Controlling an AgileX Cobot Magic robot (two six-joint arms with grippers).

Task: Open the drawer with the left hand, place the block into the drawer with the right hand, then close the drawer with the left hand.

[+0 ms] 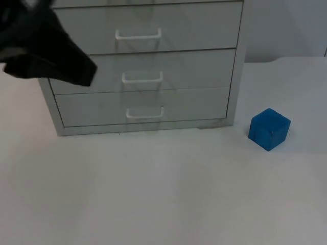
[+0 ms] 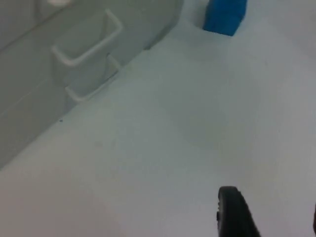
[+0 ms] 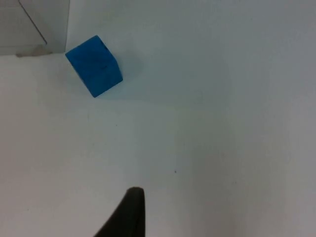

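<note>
One grey cabinet [image 1: 148, 66], three shut drawers; one blue block [image 1: 269, 129] right of it; left gripper [image 1: 51, 56] at cabinet's left front, right gripper [image 3: 129, 212] near block, both empty.

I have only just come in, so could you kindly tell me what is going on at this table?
A grey drawer cabinet stands on the white table, with all three visible drawers shut. The left arm hangs in front of the cabinet's upper left part and has not yet taken any of the white handles. The blue block sits on the table to the cabinet's right, untouched. The right wrist view looks down on the block from a little way off, so nothing has been opened or picked up yet.
</note>
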